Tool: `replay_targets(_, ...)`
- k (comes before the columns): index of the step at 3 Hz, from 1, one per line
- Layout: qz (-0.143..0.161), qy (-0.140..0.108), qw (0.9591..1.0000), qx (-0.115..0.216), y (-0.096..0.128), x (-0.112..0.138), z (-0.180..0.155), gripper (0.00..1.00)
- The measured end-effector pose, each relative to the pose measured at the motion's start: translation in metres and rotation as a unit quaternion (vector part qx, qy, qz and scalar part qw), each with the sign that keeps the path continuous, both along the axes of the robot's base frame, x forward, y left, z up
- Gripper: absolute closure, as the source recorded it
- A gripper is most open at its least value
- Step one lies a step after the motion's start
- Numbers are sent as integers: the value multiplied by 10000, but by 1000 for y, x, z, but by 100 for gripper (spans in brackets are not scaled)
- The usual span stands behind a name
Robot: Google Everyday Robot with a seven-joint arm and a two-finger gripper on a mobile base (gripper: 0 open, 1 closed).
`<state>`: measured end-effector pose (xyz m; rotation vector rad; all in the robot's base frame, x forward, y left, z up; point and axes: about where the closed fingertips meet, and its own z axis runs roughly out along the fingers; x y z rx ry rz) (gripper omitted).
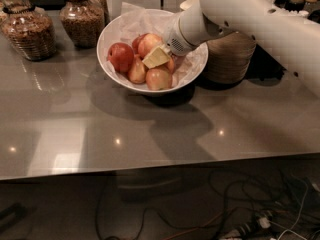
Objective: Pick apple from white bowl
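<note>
The white bowl [107, 36], wide and lined with crinkled white paper [145, 20], sits on the grey table and holds several red and yellow apples. A red apple [120, 56] lies at the left, and another apple [158, 79] lies at the front. My gripper [156, 57], with a pale yellow tip, reaches down into the bowl from the right. It rests among the apples in the middle of the pile. The white arm [250, 19] hides the bowl's right rim.
Two glass jars of brown food [29, 31] [82, 19] stand at the back left. A stack of beige disposable bowls [231, 58] stands just right of the white bowl, under the arm. The table's front edge [150, 166] runs across the view, with cables on the floor [250, 219] below.
</note>
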<state>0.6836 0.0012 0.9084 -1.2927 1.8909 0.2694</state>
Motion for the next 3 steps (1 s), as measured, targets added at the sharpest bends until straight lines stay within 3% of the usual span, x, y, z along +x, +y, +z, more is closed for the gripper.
replay_targets(1,-14,-170,9998,55,-5,-1,17,99)
replay_targets(2,270,-245,9988,318,-11,-15,35,100)
replay_targets(3,690,-122,9959,575,-29,-47,53,100)
